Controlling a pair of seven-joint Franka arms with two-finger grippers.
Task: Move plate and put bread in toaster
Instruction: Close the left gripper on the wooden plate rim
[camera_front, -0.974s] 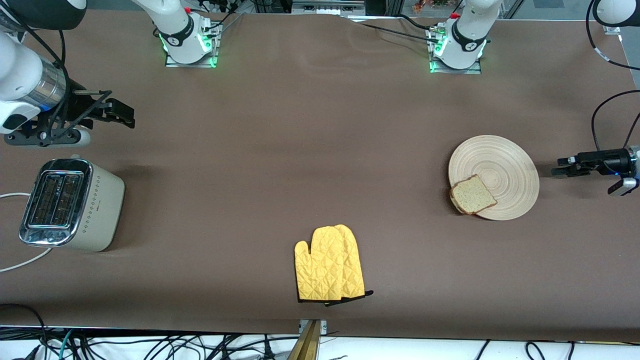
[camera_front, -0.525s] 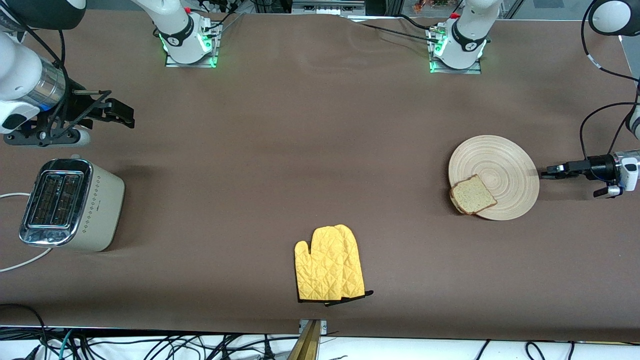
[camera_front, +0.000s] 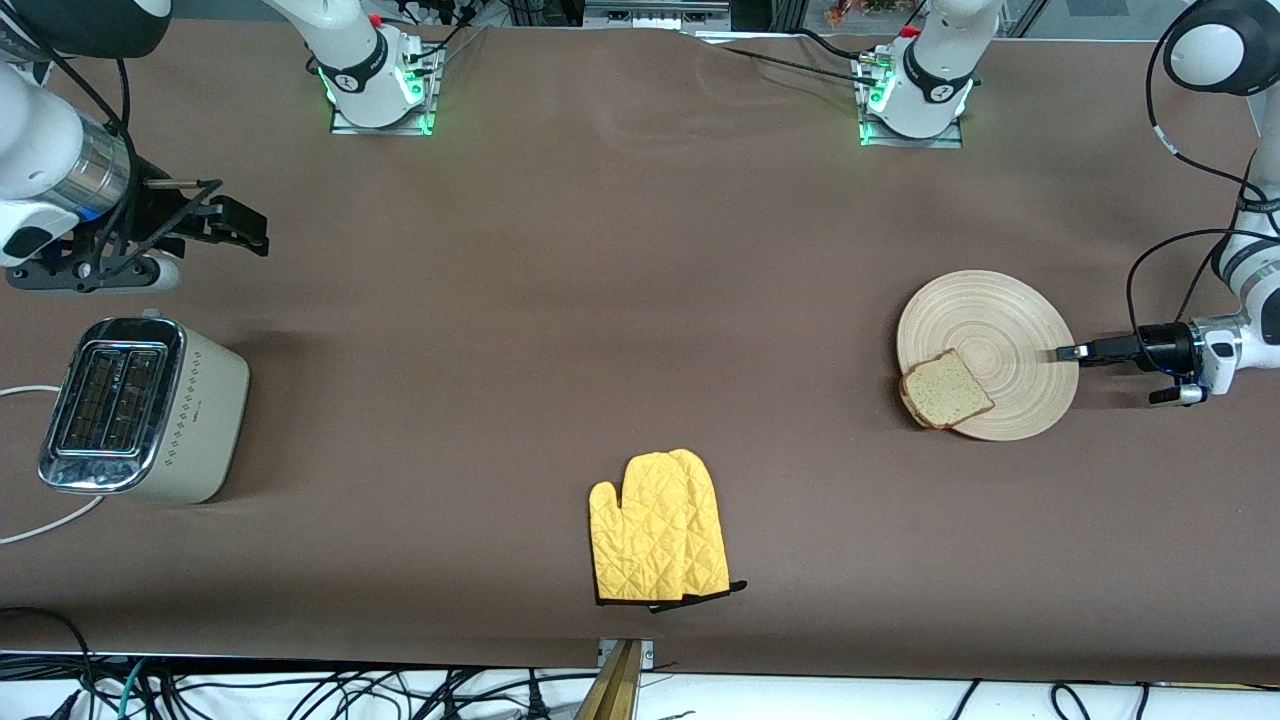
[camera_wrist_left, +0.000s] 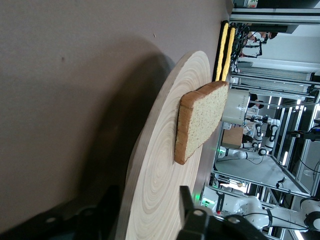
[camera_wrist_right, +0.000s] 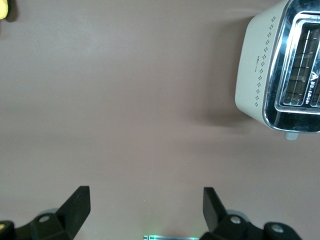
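The brown surface (camera_front: 620, 300) carries everything, with both arm bases along its edge farthest from the front camera. Largest on it is the toaster (camera_front: 150, 410), at the right arm's end, cream with a chrome top and both slots facing up; a white cord (camera_front: 50, 520) trails from it toward the front camera. The plate (camera_front: 1000, 330) lies flat at the left arm's end, well apart from the toaster. A yellow oven mitt (camera_front: 655, 530) lies between the two, nearer to the front camera than either. The bread (camera_front: 945, 390) rests on the plate, on the part nearest the front camera and the mitt, one corner hanging just past the rim.

The left gripper (camera_front: 1065, 352) is low at the plate's rim on the side toward the left arm's end. In the left wrist view (camera_wrist_left: 150, 215) one finger sits under the rim and one over it, so the jaws bracket the edge of the plate; whether they already pinch it is hard to tell. The right gripper (camera_front: 245, 225) waits in the air at its own end of the surface, above bare cloth beside the toaster, jaws spread wide and holding nothing.
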